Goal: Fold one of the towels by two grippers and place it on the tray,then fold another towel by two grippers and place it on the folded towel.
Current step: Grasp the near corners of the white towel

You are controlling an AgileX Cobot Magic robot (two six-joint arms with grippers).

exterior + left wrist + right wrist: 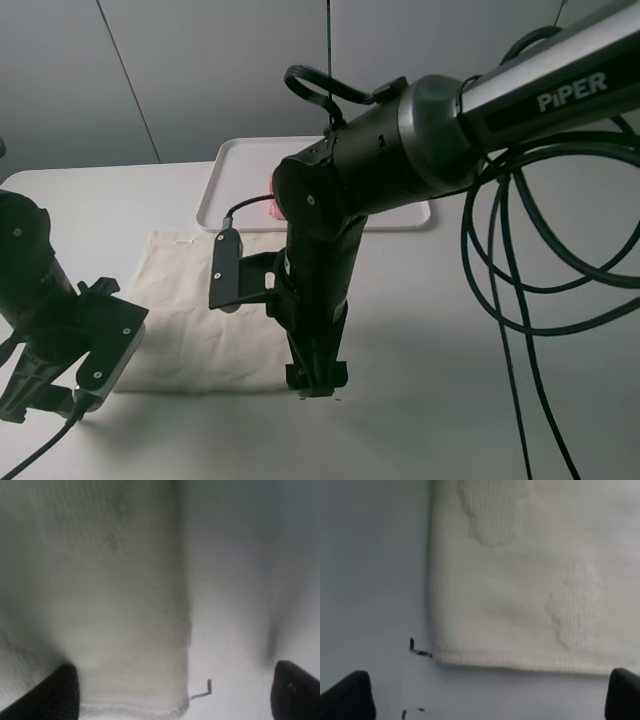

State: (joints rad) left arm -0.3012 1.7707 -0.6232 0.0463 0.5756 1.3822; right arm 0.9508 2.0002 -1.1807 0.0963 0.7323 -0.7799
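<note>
The cream towel (200, 310) lies flat on the table in front of the white tray (245, 165). A sliver of the pink folded towel (272, 205) shows on the tray; the right arm hides the rest. My right gripper (315, 385) points down at the cream towel's near right corner. In the right wrist view that gripper (485, 695) is open, with the corner of the cream towel (530, 590) just past its fingertips (347, 695). My left gripper (175, 695) is open over the near left corner of the cream towel (110, 605), one of its fingertips (60, 690) above the cloth.
The left arm (60, 320) sits low at the table's near left edge. Loops of black cable (540, 260) hang over the right side of the table. Small black marks (417, 650) dot the tabletop beside the towel corner.
</note>
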